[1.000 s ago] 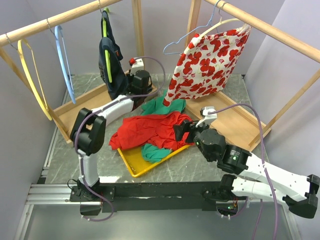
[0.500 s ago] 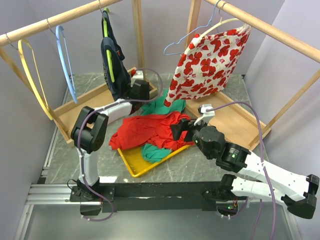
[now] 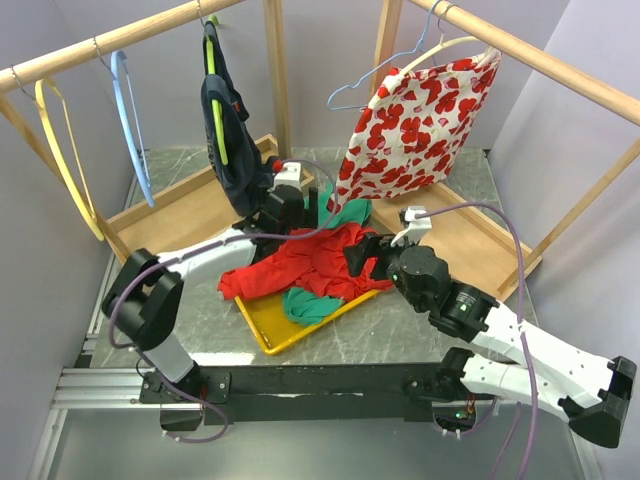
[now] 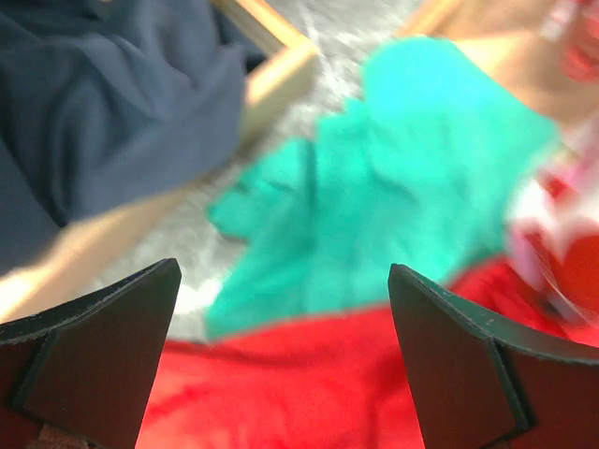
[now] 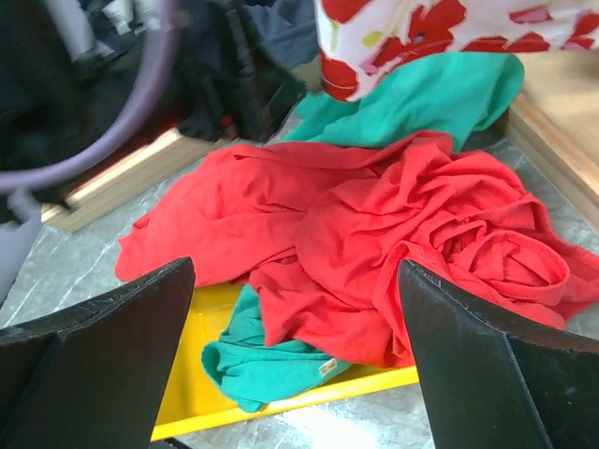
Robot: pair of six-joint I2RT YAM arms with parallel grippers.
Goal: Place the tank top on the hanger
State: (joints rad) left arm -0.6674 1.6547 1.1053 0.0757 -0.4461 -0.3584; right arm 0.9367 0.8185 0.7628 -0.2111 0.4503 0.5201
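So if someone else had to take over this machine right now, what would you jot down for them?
Left gripper: open, empty, near the lower edge of the tank top.
Right gripper: open, empty, above the red garment at the yellow tray.
The tank top is draped on the lime-green hanger, which hangs from the wooden rail.
Done: the tank top appears to be on the hanger.
Left: probably only pulling both arms back. How the straps sit on the hanger is not clear from these views.
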